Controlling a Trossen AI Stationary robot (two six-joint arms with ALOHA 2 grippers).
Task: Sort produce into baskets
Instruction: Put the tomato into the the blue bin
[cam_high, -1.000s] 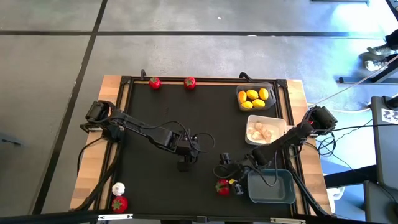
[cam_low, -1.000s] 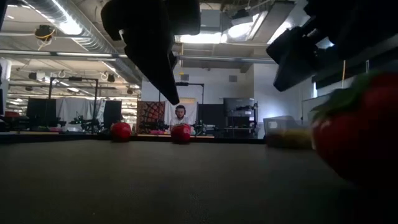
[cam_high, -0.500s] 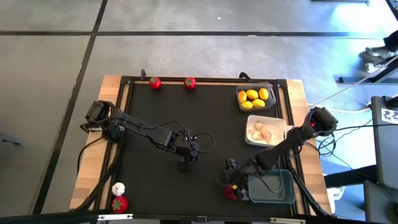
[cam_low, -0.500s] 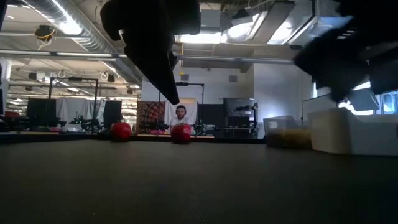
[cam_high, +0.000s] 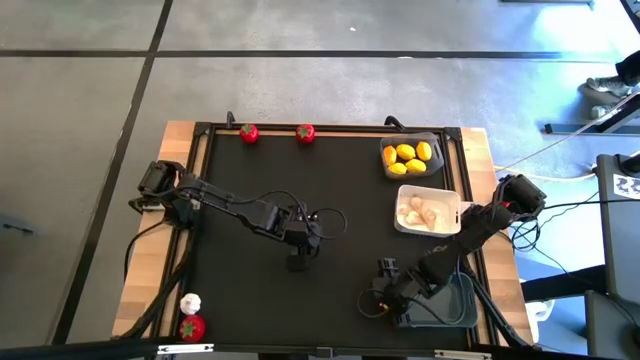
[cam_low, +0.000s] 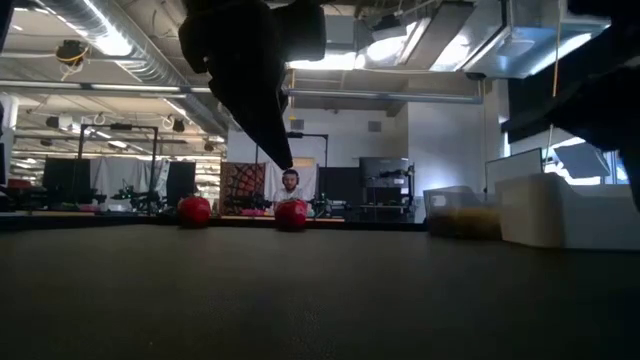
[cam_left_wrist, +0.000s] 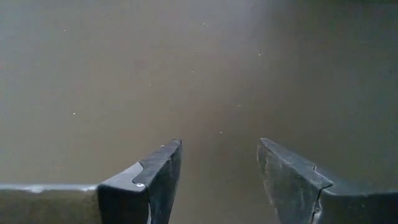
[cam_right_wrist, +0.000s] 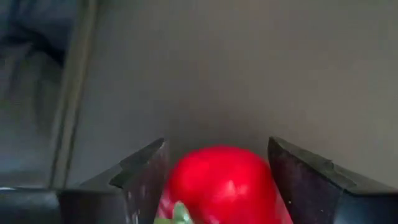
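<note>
A red fruit (cam_right_wrist: 221, 183) with a green top is gripped between the two fingers of the right gripper (cam_right_wrist: 217, 180), its red body filling the gap between them in the right wrist view. From above, the right gripper (cam_high: 385, 297) is seen low at the near edge of the black mat (cam_high: 300, 190), just beside the blue-grey basket (cam_high: 452, 305), whose left part is covered by the arm. The white basket (cam_high: 428, 212) is seen with pale garlic bulbs (cam_high: 422, 212) inside, and the dark grey basket (cam_high: 410, 157) behind it is loaded with lemons (cam_high: 408, 155). Two more red fruits (cam_high: 249, 132) are left at the far edge of the mat, well apart from the baskets. At the near left corner, a white garlic bulb (cam_high: 190, 302) and another red fruit (cam_high: 191, 326) are found touching on the black mat. The left gripper (cam_high: 298, 262) is held over the middle of the mat, fingers parted and empty, with bare mat between them in its wrist view.
</note>
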